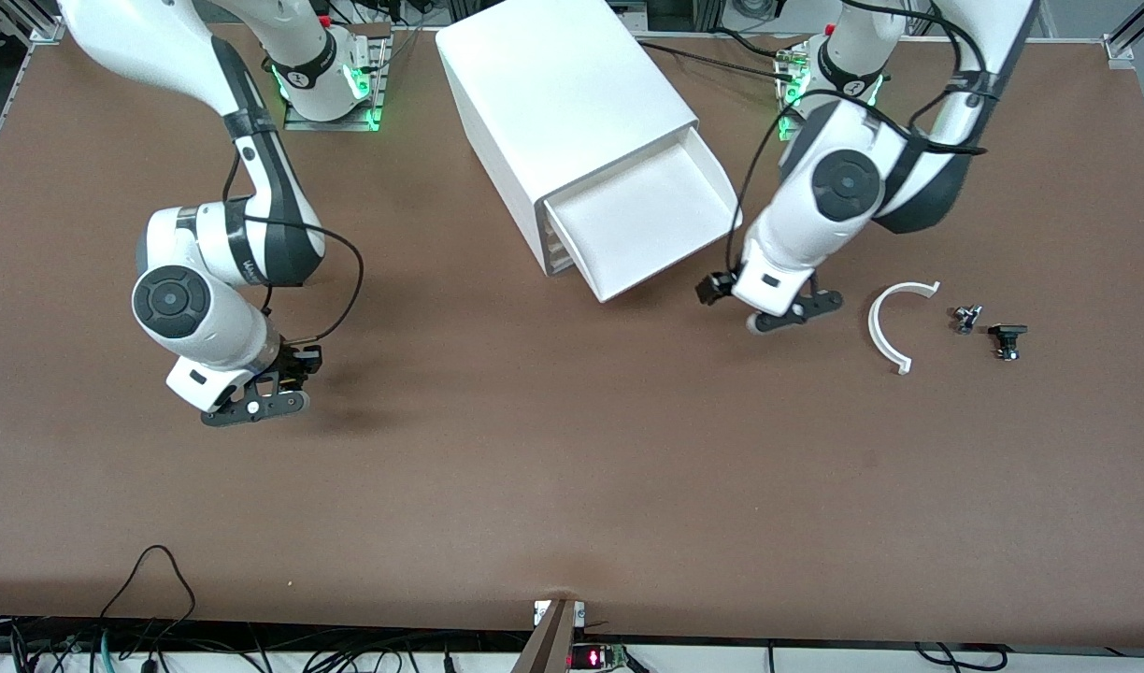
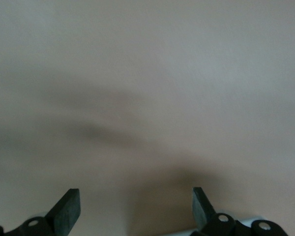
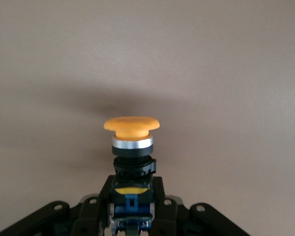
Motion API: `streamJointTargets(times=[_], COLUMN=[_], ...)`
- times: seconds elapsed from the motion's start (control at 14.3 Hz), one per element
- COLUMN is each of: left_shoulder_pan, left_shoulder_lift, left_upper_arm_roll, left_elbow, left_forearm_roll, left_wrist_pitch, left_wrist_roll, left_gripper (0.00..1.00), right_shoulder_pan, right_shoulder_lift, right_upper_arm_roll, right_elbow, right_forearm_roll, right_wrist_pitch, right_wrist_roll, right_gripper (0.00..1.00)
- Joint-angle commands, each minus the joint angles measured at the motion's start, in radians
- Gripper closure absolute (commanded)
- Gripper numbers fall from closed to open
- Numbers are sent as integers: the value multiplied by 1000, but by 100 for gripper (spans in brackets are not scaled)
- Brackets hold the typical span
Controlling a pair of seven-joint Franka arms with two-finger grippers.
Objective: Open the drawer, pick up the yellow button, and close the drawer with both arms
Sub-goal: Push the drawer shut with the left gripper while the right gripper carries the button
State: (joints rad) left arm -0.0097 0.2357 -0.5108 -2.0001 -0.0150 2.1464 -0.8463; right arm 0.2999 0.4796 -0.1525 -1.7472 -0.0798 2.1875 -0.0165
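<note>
The white cabinet (image 1: 563, 103) lies at the middle of the table with its top drawer (image 1: 642, 220) pulled out; the drawer looks empty. My right gripper (image 1: 254, 404) hangs well above the bare table toward the right arm's end. In the right wrist view it (image 3: 132, 194) is shut on the blue-and-black body of the button (image 3: 132, 125), whose orange cap points away from the wrist. The button is hidden in the front view. My left gripper (image 1: 796, 313) is beside the open drawer's front, well above the table. It (image 2: 136, 206) is open and empty.
A white curved piece (image 1: 894, 322) and two small black parts (image 1: 966, 318) (image 1: 1007, 338) lie on the brown table toward the left arm's end, next to the left gripper. Cables run along the table's near edge.
</note>
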Motion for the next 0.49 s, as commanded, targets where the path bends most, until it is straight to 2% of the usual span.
streamJointTargets(times=[0.0,0.42], left_shoulder_pan=[-3,-1], left_shoulder_lift=[-27,-67], left_upper_arm_roll=[-90,-219], left_elbow=[-55,-128], left_forearm_roll=[-49,-201], left_wrist_pitch=[10,-20], left_wrist_roll=[-69,-73], left_gripper=[0,0], right_shoulder_pan=[-70,-177], right_shoulder_lift=[-26,34], right_upper_arm_roll=[22,31], right_elbow=[-96,-212], right_forearm_roll=[6,6], right_wrist_pitch=[104,322], right_wrist_roll=[-71,-233], right_gripper=[85,85])
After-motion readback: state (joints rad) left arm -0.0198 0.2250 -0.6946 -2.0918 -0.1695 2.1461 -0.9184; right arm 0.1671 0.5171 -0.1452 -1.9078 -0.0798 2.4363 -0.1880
